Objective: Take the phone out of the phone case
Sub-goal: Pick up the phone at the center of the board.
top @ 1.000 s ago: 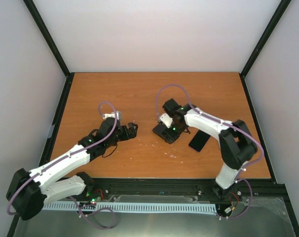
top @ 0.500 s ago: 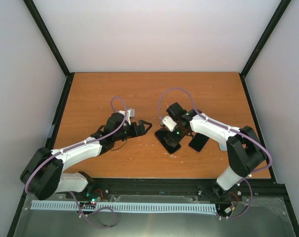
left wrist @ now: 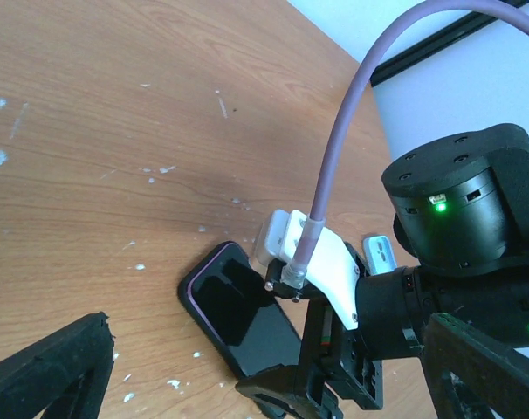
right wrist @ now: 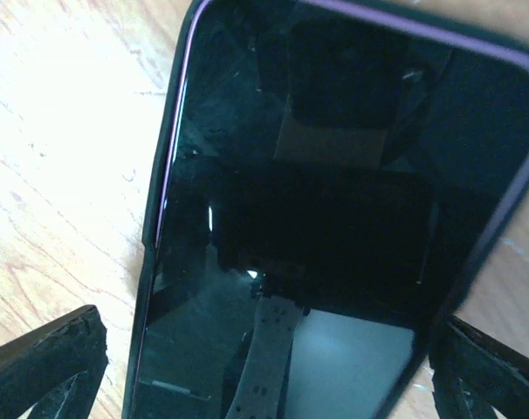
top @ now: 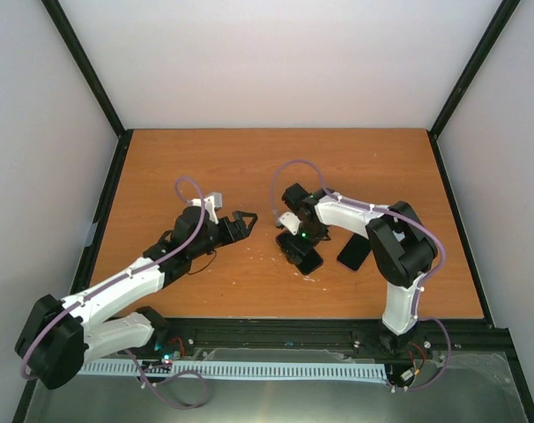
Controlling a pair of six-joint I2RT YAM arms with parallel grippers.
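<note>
The phone (top: pixel 307 259) lies flat and screen up on the wooden table, a black slab with a thin purple rim (right wrist: pixel 173 131) inside a dark case (right wrist: pixel 147 236). My right gripper (top: pixel 297 244) points down over it and is open. In the right wrist view its fingers (right wrist: pixel 46 362) stand off both long sides of the phone (right wrist: pixel 334 218) without touching it. My left gripper (top: pixel 248 224) is open too, a short way left of the phone and aimed at it. The left wrist view shows the phone (left wrist: pixel 234 305) partly under the right gripper (left wrist: pixel 321 384).
A second dark flat slab (top: pixel 355 253) lies just right of the phone, and a pale piece with two holes (left wrist: pixel 380 253) shows behind the right wrist. The right arm's purple cable (left wrist: pixel 352 131) loops overhead. Black frame rails (top: pixel 100 97) and white walls enclose the table (top: pixel 205 167).
The right jaws have spread wide around the phone, which now lies flat. The left gripper reached right toward the phone, then drew back slightly.
</note>
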